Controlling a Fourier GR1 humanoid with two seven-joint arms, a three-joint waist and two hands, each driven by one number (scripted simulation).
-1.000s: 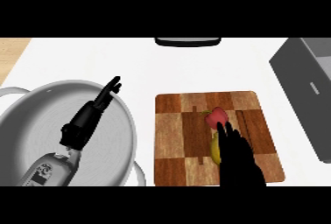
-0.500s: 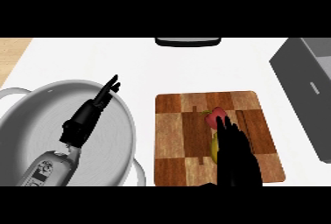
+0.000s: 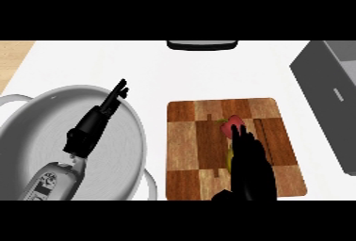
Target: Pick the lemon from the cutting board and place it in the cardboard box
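Observation:
A wooden cutting board (image 3: pixel 191 141) lies at centre right on the white counter. On it rest a small red fruit (image 3: pixel 233 124) and, nearer, a yellow lemon, a sliver of it showing at the hand's left side. My right hand (image 3: pixel 249 160) lies over the lemon with fingers stretched forward, open, hiding most of it. A grey box (image 3: pixel 334 89) stands at the right edge, only partly in view. My left hand (image 3: pixel 111 101) is held over a big grey pan, fingers straight and pointing away.
The large round grey pan (image 3: pixel 125 155) with side handles fills the left side, its rim close to the board's left edge. A dark object (image 3: pixel 201 44) sits at the counter's far edge. Bare white counter lies between board and box.
My right hand has crept a little forward and to the left over the lemon, covering more of it. The left arm has barely moved.

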